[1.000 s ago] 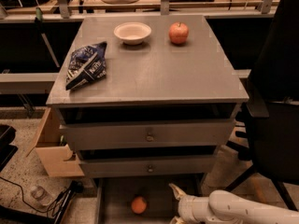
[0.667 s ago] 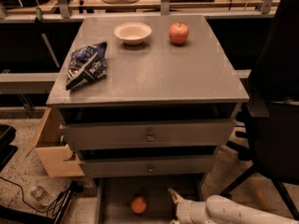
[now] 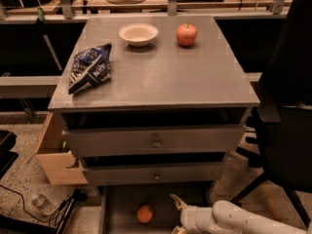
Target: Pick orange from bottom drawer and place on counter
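Note:
The orange (image 3: 144, 213) lies on the grey floor of the open bottom drawer (image 3: 120, 213), at the lower edge of the camera view. My gripper (image 3: 176, 213) on its white arm reaches in from the lower right and sits just right of the orange, apart from it. One fingertip (image 3: 176, 200) points up and left; the other is cut off by the frame edge. The counter (image 3: 161, 72) is the wide grey cabinet top above.
On the counter stand a white bowl (image 3: 138, 34), a reddish apple (image 3: 186, 34) and a dark blue chip bag (image 3: 90, 68). Two knobbed drawers (image 3: 155, 143) are above the bottom one. A black chair (image 3: 287, 111) is right; a cardboard box (image 3: 56, 155) and cables are left.
My gripper and arm have slid left and slightly down inside the bottom drawer, closer to the orange. The orange has not moved.

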You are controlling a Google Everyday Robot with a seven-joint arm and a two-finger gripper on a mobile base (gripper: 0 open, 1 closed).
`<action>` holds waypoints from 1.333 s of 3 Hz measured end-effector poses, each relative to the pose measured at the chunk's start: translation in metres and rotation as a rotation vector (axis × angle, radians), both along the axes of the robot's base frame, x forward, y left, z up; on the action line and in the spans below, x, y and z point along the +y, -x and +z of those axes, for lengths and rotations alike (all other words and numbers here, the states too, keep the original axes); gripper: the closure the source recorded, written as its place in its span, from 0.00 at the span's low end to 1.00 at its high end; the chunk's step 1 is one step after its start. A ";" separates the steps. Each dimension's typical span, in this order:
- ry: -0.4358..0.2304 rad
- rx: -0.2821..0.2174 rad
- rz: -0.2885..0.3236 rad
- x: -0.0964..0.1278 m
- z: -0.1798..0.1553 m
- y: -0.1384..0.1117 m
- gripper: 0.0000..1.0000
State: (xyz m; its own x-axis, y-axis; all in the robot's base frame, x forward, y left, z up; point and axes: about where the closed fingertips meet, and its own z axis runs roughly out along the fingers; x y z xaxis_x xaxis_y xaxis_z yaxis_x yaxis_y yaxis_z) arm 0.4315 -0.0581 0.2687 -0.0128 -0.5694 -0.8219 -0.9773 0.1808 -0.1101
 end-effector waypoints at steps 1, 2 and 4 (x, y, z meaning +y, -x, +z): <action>-0.131 -0.010 0.052 0.031 -0.004 -0.018 0.00; -0.172 -0.009 0.078 0.055 -0.009 -0.033 0.00; -0.090 -0.028 0.056 0.082 -0.044 -0.061 0.00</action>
State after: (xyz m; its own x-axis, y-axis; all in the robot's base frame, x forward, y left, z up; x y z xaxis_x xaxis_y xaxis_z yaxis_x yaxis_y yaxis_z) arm 0.4925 0.0237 0.2252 0.0401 -0.4929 -0.8692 -0.9830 0.1367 -0.1228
